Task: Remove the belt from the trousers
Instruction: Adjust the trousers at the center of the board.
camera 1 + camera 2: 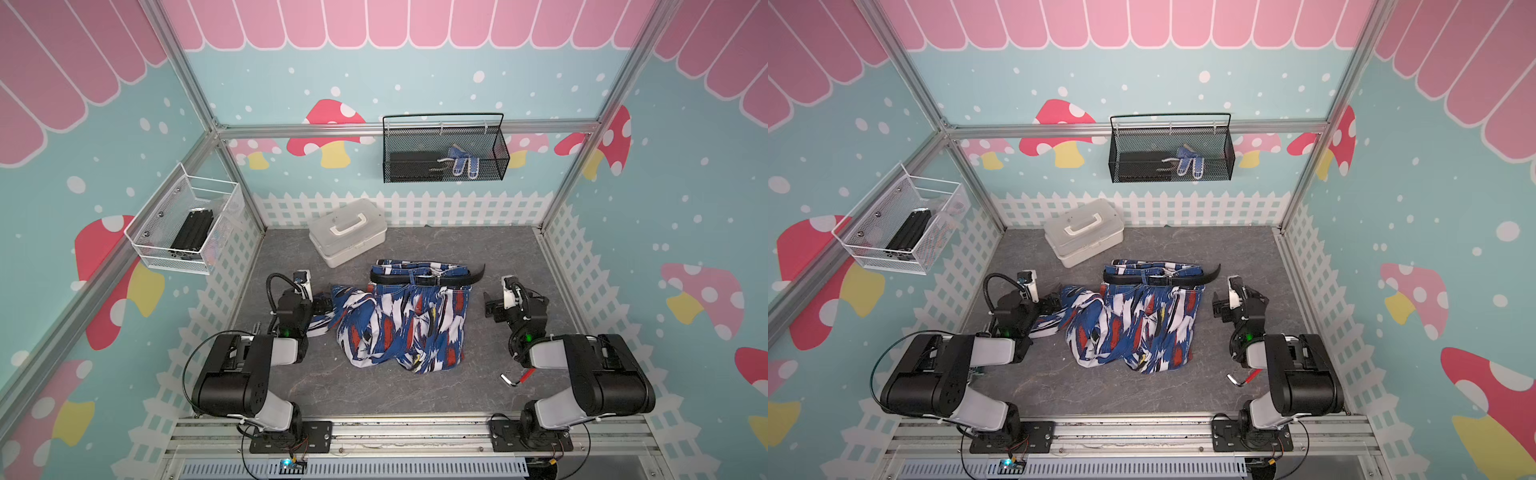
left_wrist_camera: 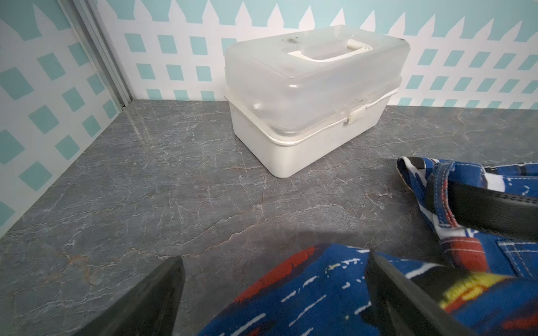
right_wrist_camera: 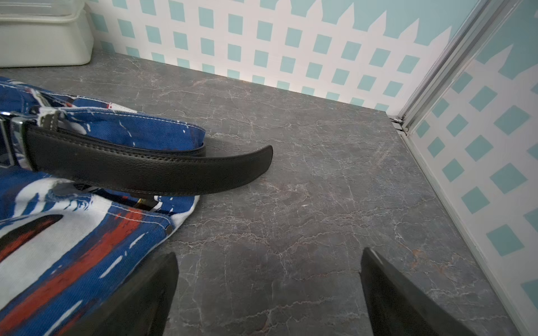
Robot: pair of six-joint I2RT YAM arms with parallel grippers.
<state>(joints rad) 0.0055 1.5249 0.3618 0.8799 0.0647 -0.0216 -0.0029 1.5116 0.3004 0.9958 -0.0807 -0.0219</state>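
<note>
- At centre of both top views, belt [image 1: 428, 277] threaded through the waistband loops of the trousers [image 1: 407, 324], buckle [image 1: 424, 279] seemingly fastened mid-waist, free tail [image 3: 247, 163] poking past the right edge of the cloth and curling slightly up.
- Spread wide and empty: left pincer [image 2: 273, 261], 1 finger over a crumpled trouser leg; contact with the cloth impossible to tell.
- Likewise spread wide and empty: right pincer [image 3: 269, 253], over bare bench [image 1: 415, 395], near the tail but apart from it.
- Likely trouble: tugging the tail with the buckle done up, dragging the whole garment instead of freeing the strap.
- Also likely: pinching waistband cloth together with the strap, both lying flush.
- Glossy strap prone to slipping from a shallow grip; buckle prone to snagging in the loops on the way out.
- Sliding trousers liable to bump the white plastic case [image 1: 348, 237] just above in frame, or sweep towards the red-handled hex key [image 1: 515, 379] at lower right.
- Surface: dark grey marble-look bench, probably too smooth to hold cloth in place.
- Room: aluminium-framed booth, teal mushroom walls, white picket-fence print; black mesh basket [image 1: 444, 149] holding blue-and-white gloves [image 1: 463, 162] at upper centre, white mesh basket [image 1: 187, 220] at left.
</note>
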